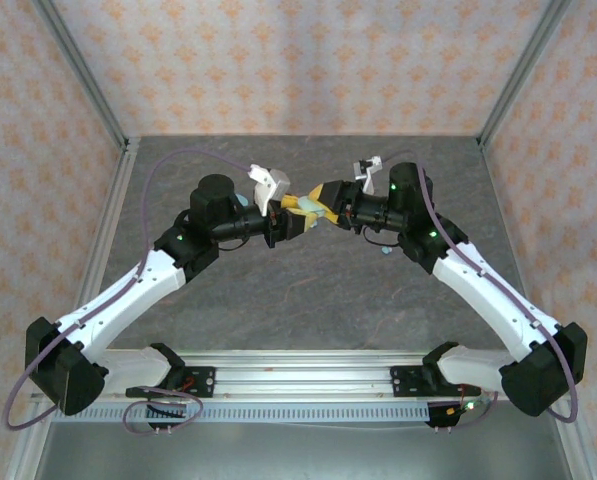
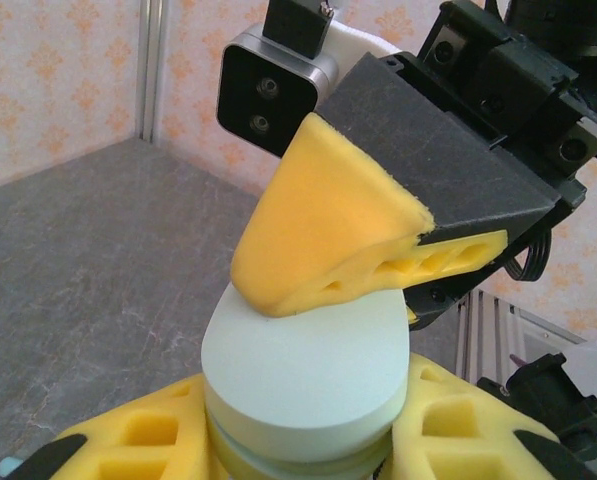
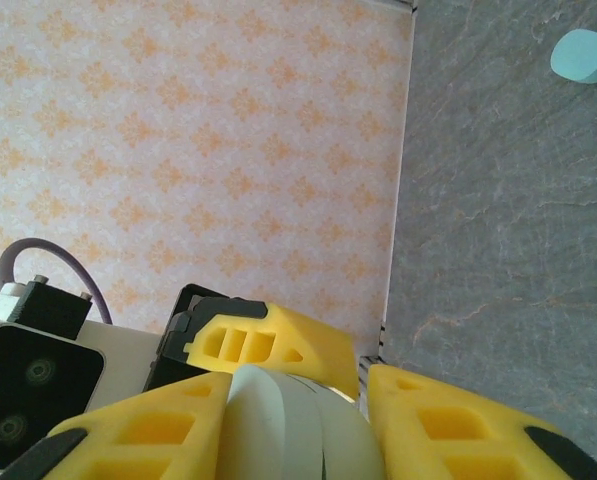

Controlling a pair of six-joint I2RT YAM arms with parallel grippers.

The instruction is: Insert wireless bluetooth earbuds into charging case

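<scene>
Left wrist view: left gripper [image 2: 298, 410] clamps the pale mint case [image 2: 303, 350]. The right gripper [image 3: 303, 400] straddles that case and pinches it. One teal earbud [image 3: 583, 55] lies on the table [image 3: 498, 250], well apart from the case.

The white-and-black left arm [image 1: 143, 280] and right arm [image 1: 483, 280] lean inward from their bases, elbows out, with their wrists meeting nose to nose. The left pincer [image 1: 296, 212], with yellow foam fingers [image 2: 128, 440], is clamped around a pale mint oval plastic case [image 2: 308, 350]. The right pincer [image 1: 326, 198] straddles the same case, one yellow finger [image 2: 328, 230] lying on its lid. That pincer grips it.
</scene>
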